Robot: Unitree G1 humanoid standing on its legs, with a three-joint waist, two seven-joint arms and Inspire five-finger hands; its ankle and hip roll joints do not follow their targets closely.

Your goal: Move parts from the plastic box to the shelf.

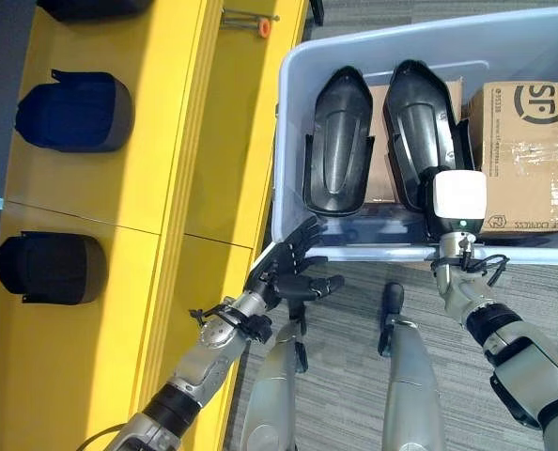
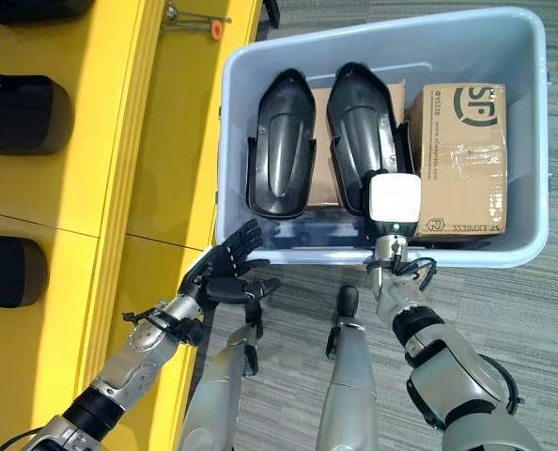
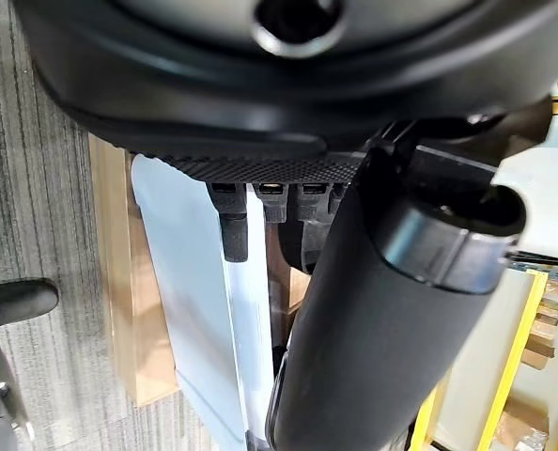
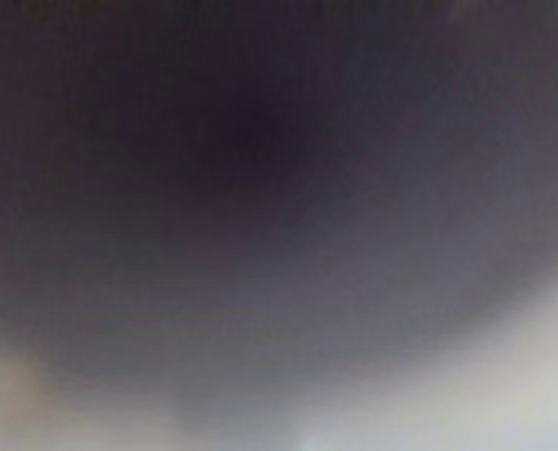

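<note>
Left hand (image 1: pixel 293 268) fingers spread, released, at plastic box (image 1: pixel 293 122) near corner; right hand (image 1: pixel 459 202) inside over right black part (image 1: pixel 420 132), fingers closing; yellow shelf (image 1: pixel 138 178) alongside

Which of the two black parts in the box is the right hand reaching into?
The black moulded plastic part beside the brown cardboard box; the right hand overlaps its near end, while the other black part lies untouched.

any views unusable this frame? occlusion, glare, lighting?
Right wrist view: a dark mass, pale along the bottom edge, nothing identifiable. Left wrist view: the left hand blocks most of it, with the box readable past it. Left and right eye views: evenly lit, soft highlights on the black parts, and the right hand shows as a washed-out white patch.
</note>
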